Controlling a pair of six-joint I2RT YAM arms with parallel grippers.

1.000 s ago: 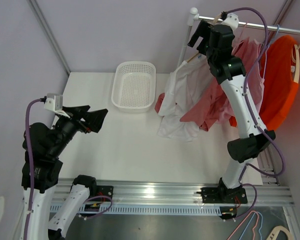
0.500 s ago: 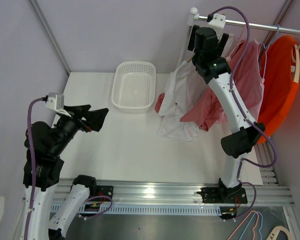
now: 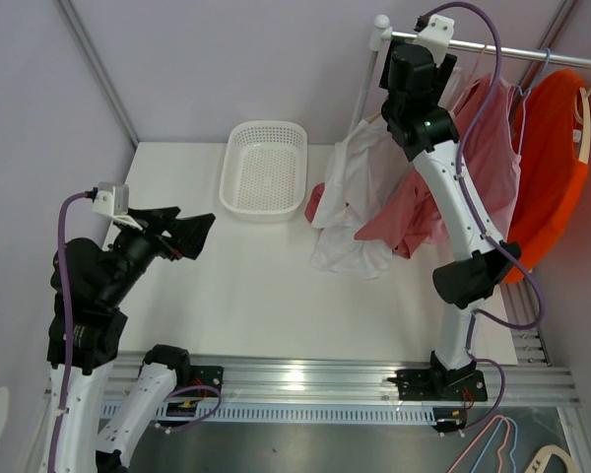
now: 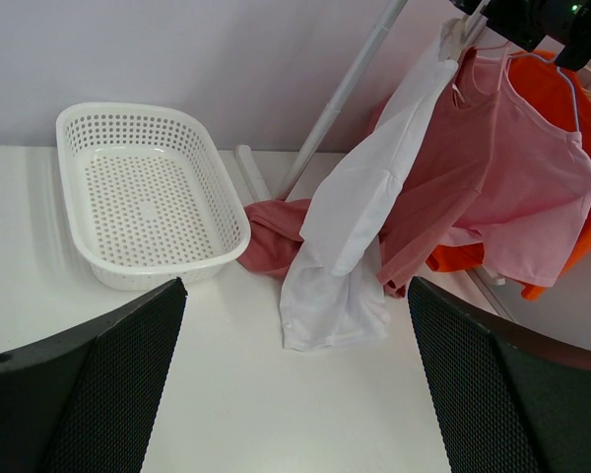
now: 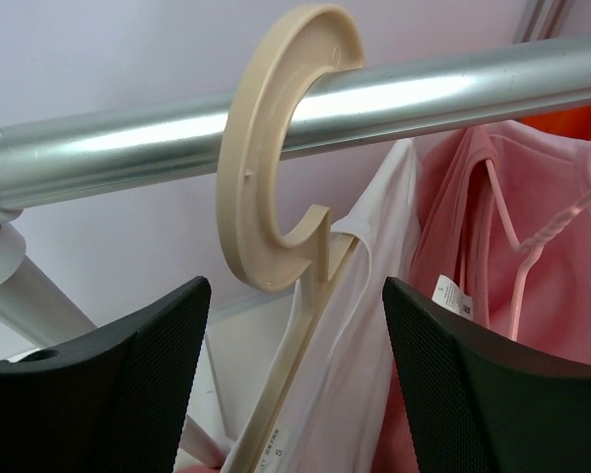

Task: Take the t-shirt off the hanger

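A white t-shirt [image 3: 360, 182] hangs on a beige hanger [image 5: 241, 187] whose round hook sits on the metal rail [image 5: 424, 94]. One side of the shirt has slipped down, and its hem lies on the table [image 4: 335, 305]. My right gripper [image 3: 392, 74] is up at the rail's left end. In the right wrist view it [image 5: 295, 296] is open, with its jaws either side of the hanger neck and not touching it. My left gripper [image 3: 189, 229] is open and empty, held above the left of the table and facing the shirt [image 4: 295, 291].
A pink shirt [image 3: 483, 148] on a pink hanger and an orange shirt [image 3: 552, 158] hang further right on the rail. A white basket [image 3: 264, 126] stands at the back of the table. A red cloth [image 3: 317, 202] lies beside the rack's post [image 4: 345, 89].
My right gripper has moved a little near the beige hanger's hook. The left arm has barely moved.
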